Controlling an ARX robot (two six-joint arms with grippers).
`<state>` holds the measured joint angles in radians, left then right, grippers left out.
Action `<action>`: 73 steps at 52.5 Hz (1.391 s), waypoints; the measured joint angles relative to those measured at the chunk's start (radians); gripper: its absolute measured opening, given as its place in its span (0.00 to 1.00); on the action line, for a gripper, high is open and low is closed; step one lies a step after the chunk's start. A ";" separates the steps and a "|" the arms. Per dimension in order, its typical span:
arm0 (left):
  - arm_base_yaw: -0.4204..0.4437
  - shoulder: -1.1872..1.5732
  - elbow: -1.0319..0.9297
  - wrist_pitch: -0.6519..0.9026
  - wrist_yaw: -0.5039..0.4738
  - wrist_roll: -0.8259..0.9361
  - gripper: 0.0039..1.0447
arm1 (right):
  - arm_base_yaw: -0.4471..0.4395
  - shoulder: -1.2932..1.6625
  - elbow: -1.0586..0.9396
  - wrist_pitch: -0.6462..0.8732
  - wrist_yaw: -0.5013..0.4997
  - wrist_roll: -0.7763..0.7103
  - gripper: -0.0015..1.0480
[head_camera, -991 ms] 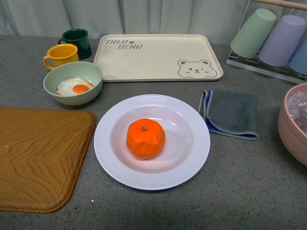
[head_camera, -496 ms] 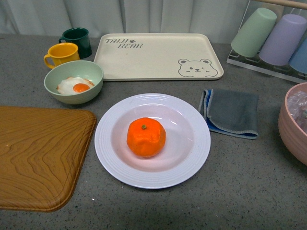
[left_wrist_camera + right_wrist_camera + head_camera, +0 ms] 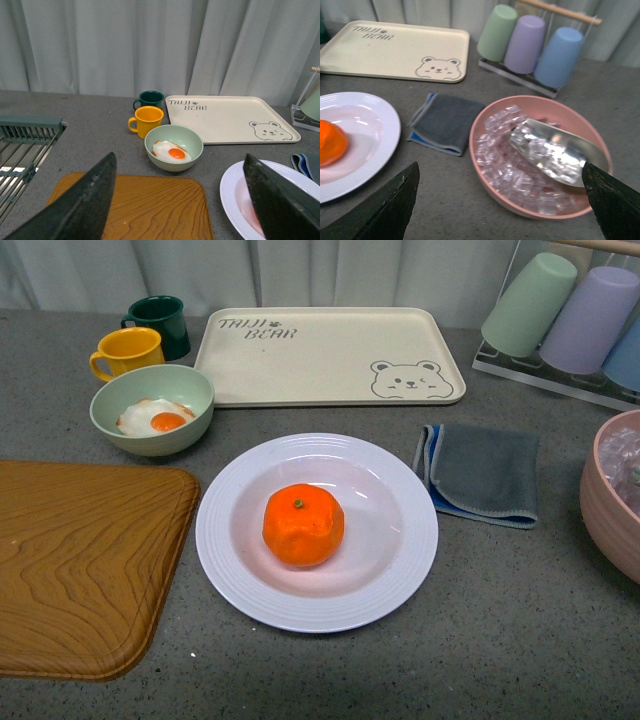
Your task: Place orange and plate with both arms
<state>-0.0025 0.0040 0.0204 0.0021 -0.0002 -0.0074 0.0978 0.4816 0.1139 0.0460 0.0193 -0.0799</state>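
- Orange [image 3: 303, 526] sits in the middle of the plate [image 3: 415, 540], stem dot up.
- Plate rests on the bench [image 3: 520, 640], between a wooden tray [image 3: 80, 570] on the left and a grey cloth [image 3: 480, 475] on the right.
- Green bowl [image 3: 150, 445] holding a fried egg stands far left of the plate, and the bear tray [image 3: 330, 355] lies beyond.
- Left jaws are wide apart and empty, with the wooden tray seen between them.
- Right jaws are wide apart and empty, near a pink bowl [image 3: 540, 100] of ice.
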 joint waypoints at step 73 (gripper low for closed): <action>0.000 0.000 0.000 -0.001 0.000 0.003 0.94 | 0.079 1.571 0.668 0.287 -0.651 0.702 0.91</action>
<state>-0.0025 0.0036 0.0204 0.0013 -0.0002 -0.0048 0.1764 2.0521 0.7818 0.3332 -0.6315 0.6216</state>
